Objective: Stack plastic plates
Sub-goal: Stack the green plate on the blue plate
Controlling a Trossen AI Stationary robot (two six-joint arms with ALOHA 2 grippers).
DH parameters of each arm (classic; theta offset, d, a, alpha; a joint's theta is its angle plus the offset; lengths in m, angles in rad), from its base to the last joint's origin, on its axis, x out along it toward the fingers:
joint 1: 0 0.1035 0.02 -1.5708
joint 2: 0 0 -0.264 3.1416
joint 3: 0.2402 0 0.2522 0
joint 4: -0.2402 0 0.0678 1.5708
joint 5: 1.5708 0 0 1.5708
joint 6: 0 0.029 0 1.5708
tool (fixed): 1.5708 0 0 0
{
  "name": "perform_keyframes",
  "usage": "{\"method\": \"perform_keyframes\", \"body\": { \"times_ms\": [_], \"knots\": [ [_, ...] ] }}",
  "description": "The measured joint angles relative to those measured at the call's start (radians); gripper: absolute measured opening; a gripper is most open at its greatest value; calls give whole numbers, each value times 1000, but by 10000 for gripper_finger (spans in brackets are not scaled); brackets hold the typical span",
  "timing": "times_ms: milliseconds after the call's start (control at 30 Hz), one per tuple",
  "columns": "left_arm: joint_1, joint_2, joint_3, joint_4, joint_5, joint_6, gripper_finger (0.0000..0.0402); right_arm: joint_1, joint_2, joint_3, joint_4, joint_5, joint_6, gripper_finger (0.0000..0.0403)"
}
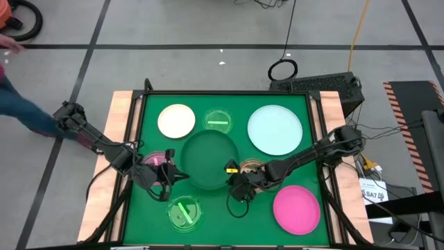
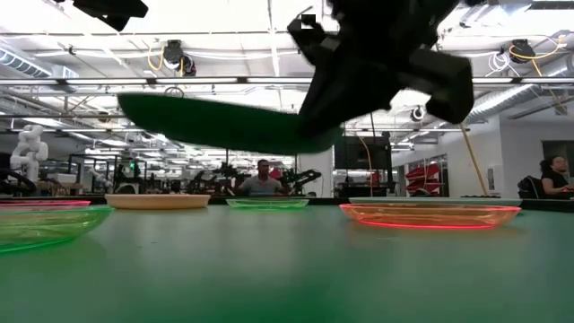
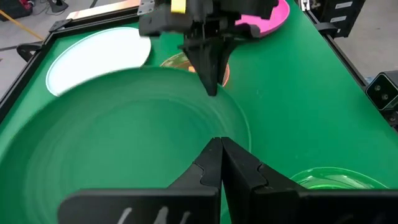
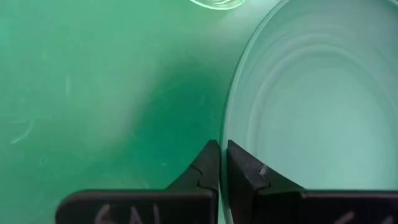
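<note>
The dark-green plate [image 1: 210,161] [image 2: 224,121] hangs above the table's middle, close to level. My right gripper [image 1: 232,182] [image 4: 222,152] is shut on its right-near rim. My left gripper [image 1: 172,175] [image 3: 221,149] is shut beside the plate's left rim; I cannot tell whether it touches. On the cloth lie the cream plate [image 1: 176,120], the pale-blue plate [image 1: 275,129], the hot-pink plate [image 1: 297,207], two translucent green dishes [image 1: 218,121] [image 1: 184,212], a pink dish [image 1: 156,160] and an amber dish [image 1: 251,167]. My right gripper pinches the dark-green plate's rim [image 4: 231,146] between its two fingers, on the plate's right-near side. The fingers come in from the table's right, slanting down. The plate is lifted clear of the table and reaches out to the left from the fingers [image 2: 377,81].
The pink dish lies under my left arm and the amber dish [image 2: 430,215] under my right arm. Wooden rails [image 1: 125,139] border the green table. A person [image 1: 21,104] passes beyond the table's left side. Bare cloth lies under the lifted plate.
</note>
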Motion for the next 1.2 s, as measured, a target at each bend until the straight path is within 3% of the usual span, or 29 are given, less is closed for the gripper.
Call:
{"method": "perform_keyframes", "body": {
  "times_ms": [367, 967, 1200],
  "knots": [
    [0, 0, 0, 4, 0, -3, 8, 25, -116, 0, -194, 156, 112, 4],
    [0, 0, 0, 14, 0, 2, 8, 24, -222, 0, -527, 310, 436, 4],
    [0, 0, 0, 15, 0, 10, 8, 17, -221, 0, -598, 313, 543, 4]
  ]
}}
